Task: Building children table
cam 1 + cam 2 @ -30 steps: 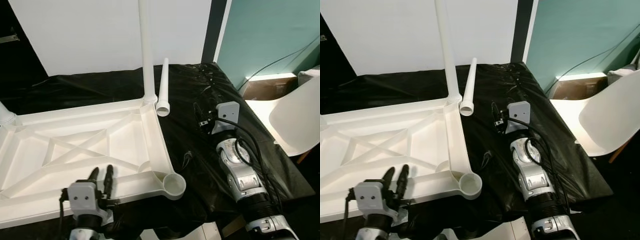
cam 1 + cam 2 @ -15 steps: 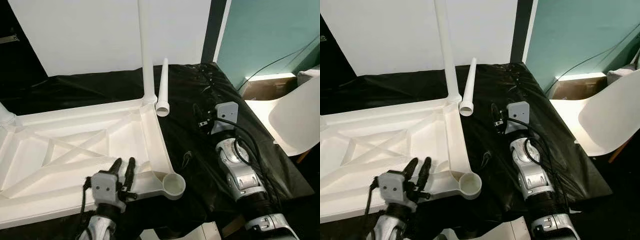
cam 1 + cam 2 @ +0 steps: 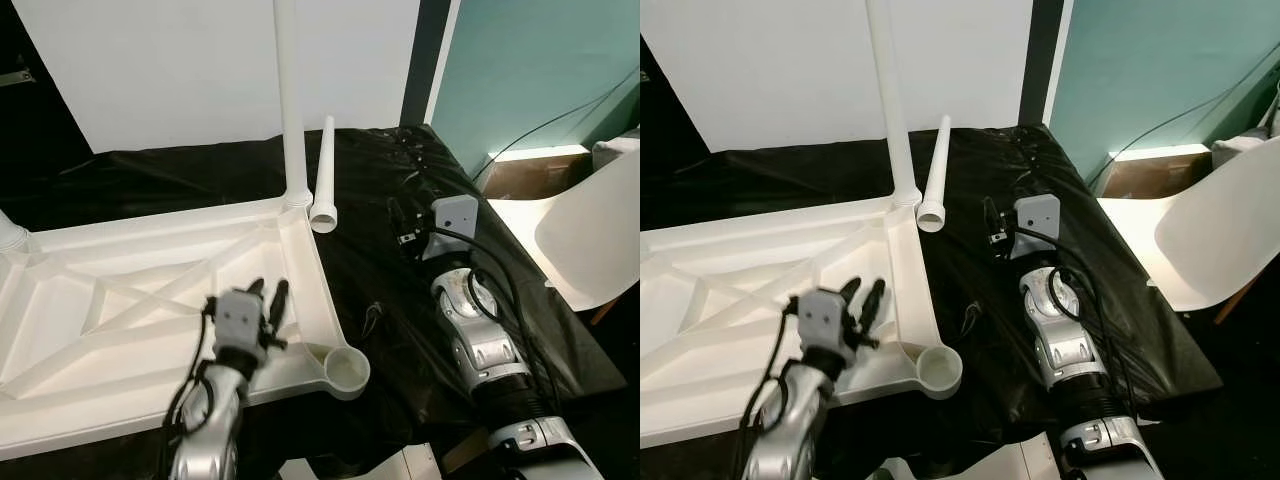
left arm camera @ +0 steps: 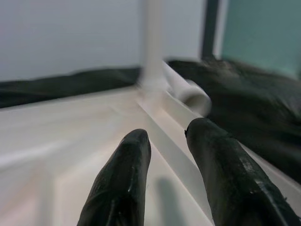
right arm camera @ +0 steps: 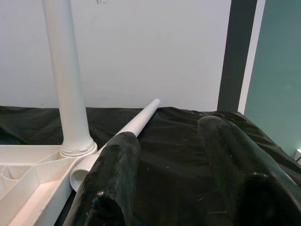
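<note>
The white table top (image 3: 120, 300) lies upside down on a black cloth. One white leg (image 3: 292, 100) stands upright in its far right corner socket. A loose white leg (image 3: 325, 175) lies on the cloth just beside that corner. The near right corner socket (image 3: 347, 371) holds nothing. My left gripper (image 3: 268, 292) hovers over the underside close to the right rail, open, with nothing between its fingers (image 4: 134, 155). My right gripper (image 3: 398, 225) hovers well above the cloth, right of the loose leg (image 5: 136, 122), open and holding nothing.
A stub of another leg (image 3: 10, 235) shows at the table top's far left corner. A white chair (image 3: 595, 240) and a cardboard box (image 3: 530, 175) stand off to the right by the teal wall. The black cloth (image 3: 400, 300) is rumpled, with a small cable on it.
My left arm has reached forward and to the right, from the table top's near edge to its right rail. The right arm has barely shifted.
</note>
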You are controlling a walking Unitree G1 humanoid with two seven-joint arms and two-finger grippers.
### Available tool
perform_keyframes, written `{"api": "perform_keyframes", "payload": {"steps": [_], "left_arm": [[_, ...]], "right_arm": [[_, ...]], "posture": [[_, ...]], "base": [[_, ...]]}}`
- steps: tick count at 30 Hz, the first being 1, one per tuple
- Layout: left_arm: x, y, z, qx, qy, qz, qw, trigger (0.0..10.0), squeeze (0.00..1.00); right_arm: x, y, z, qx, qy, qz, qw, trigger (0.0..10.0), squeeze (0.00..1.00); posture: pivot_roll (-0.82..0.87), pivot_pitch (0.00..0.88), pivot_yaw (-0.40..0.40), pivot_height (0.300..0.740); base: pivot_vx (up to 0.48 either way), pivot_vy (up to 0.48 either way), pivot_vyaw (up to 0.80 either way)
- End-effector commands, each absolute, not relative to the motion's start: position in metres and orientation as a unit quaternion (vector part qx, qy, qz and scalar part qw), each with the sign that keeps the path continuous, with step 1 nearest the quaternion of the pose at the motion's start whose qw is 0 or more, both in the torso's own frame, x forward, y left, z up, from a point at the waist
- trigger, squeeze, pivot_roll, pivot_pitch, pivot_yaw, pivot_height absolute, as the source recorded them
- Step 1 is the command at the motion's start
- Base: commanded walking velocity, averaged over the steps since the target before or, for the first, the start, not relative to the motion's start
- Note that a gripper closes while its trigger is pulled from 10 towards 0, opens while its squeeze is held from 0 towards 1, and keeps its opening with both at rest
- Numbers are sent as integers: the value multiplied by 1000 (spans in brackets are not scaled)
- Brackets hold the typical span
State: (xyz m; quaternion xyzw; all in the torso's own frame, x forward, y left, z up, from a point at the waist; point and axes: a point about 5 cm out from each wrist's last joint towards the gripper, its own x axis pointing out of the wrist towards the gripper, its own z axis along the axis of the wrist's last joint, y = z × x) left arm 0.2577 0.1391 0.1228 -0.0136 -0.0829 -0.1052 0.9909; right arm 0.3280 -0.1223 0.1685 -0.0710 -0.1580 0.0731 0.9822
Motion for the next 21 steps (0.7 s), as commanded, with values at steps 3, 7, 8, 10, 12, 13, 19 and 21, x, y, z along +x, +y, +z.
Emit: {"api": "perform_keyframes", "payload": {"steps": [3,7,8,10,12,13,19,21], "left_arm": [[265,159,117,-94,-58,76,991,10000,0],[266,165,123,-77,-76,75,991,10000,0],[266,165,123,-77,-76,75,991,10000,0],[267,167,125,-82,-80,81,990,10000,0],[267,167,125,-68,-77,84,991,10000,0],[267,167,125,-68,-77,84,991,10000,0],[268,160,133,-57,-93,72,991,10000,0],[268,158,136,-60,-103,64,991,10000,0]], "right_arm": [[330,-119,170,-80,-165,78,980,10000,0],[329,-119,168,-82,-164,76,980,10000,0],[329,-119,168,-82,-164,76,980,10000,0],[328,-119,167,-82,-164,76,980,10000,0],[327,-119,167,-82,-164,77,980,10000,0],[327,-119,167,-82,-164,77,980,10000,0],[328,-118,166,-86,-163,77,980,10000,0],[329,-119,167,-89,-164,76,980,10000,0]], "posture": [[44,0,-1,740],[48,0,6,740],[48,0,6,740],[54,0,10,740],[56,4,12,740],[56,4,12,740],[56,38,22,740],[54,45,24,740]], "base": [[0,0,0],[0,0,0],[0,0,0],[0,0,0],[0,0,0],[0,0,0],[0,0,0],[0,0,0]]}}
